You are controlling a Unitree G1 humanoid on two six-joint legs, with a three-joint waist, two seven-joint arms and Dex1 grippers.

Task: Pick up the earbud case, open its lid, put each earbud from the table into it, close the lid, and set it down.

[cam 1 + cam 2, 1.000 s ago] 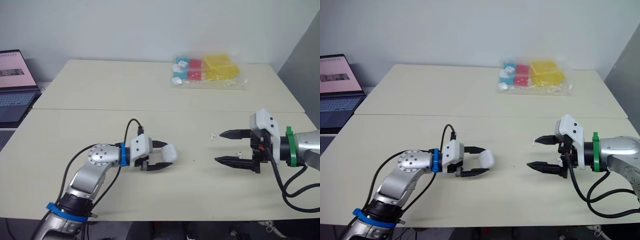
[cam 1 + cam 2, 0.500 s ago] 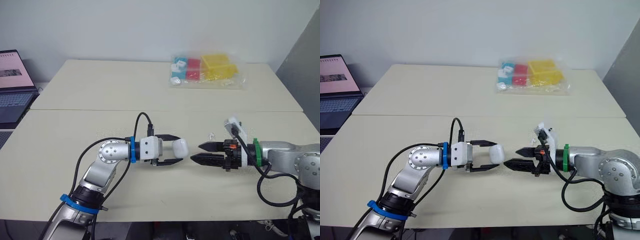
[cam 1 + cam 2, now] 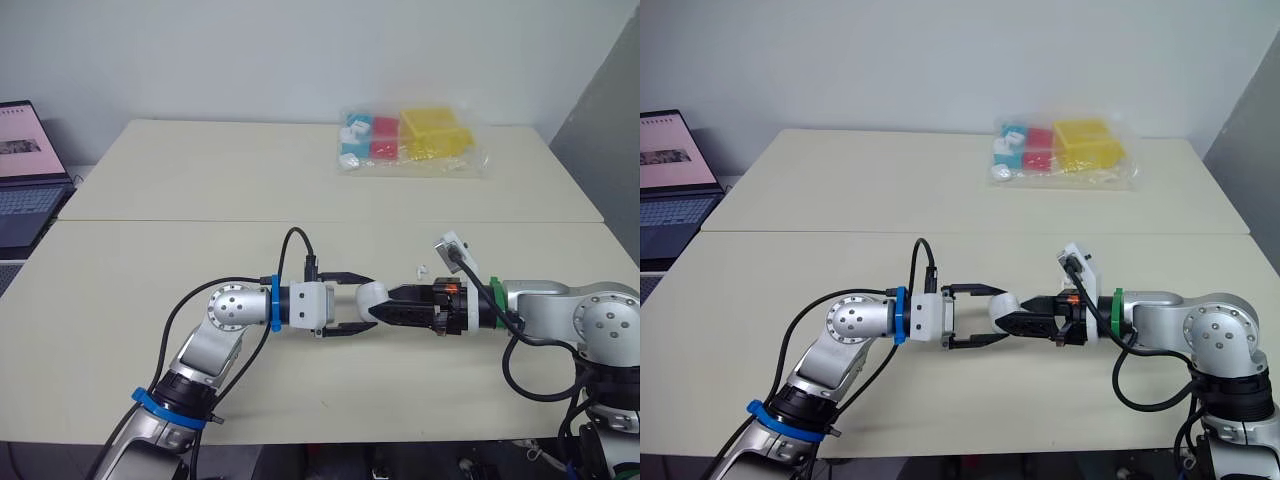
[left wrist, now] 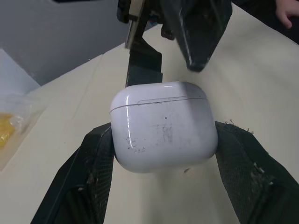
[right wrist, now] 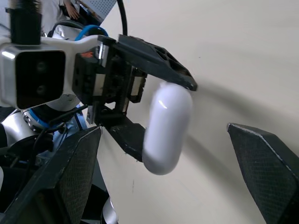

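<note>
Reviewer: earbud case (image 3: 369,297) where?
Annotator: Lid closed, clenched in left gripper (image 3: 368,303), held above mid counter (image 3: 200,180).
Reviewer: Right gripper (image 3: 392,303)?
Annotator: Released, fingers spread either side of the case's lid end. One earbud (image 3: 422,270) on the counter nearby.

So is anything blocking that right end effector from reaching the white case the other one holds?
Nothing visible does. The left end effector grips the earbud case by its sides, leaving its lid end bare, and the right end effector faces it directly, fingers open.
</note>
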